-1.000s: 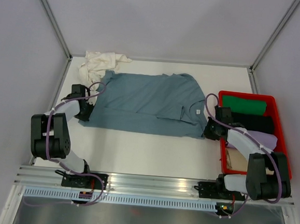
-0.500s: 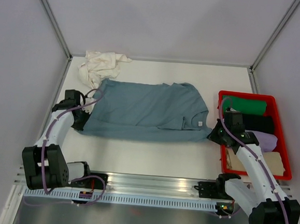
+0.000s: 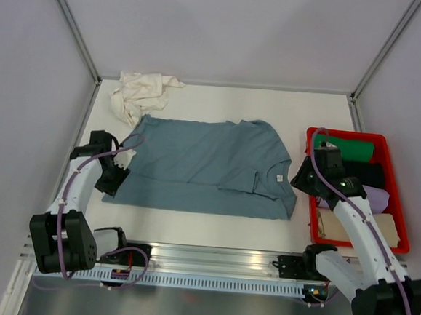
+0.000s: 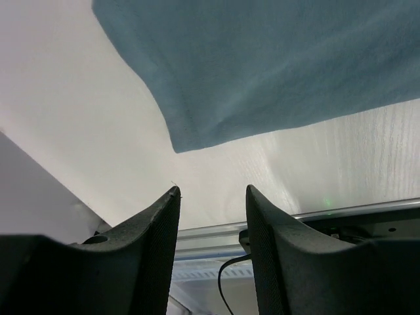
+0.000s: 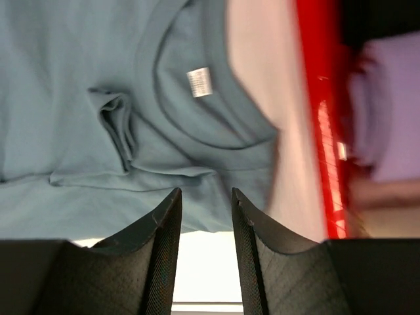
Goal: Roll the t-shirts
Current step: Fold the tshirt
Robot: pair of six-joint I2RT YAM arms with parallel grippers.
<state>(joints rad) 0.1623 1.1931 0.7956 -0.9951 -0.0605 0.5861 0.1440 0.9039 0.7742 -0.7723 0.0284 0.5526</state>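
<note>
Blue-grey t-shirt is lying spread flat mid-counter, collar pointing to 3 o'clock, with a small bunched fold beside the collar. Cream t-shirt is sitting crumpled at 11 o'clock, just beside the blue one's corner. Left hand is hovering off the shirt's 8 o'clock corner, fingers parted, gripping nothing. Right hand is hanging over the collar end, fingers parted, nothing between them. Red crate is sitting at 3 o'clock, holding folded clothes.

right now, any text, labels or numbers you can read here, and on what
None can be read.
The small white neck tag in the collar of the dusty blue-grey cotton t-shirt: too blurred to read.
The red plastic crate and the crumpled cream-white t-shirt: no print visible.
</note>
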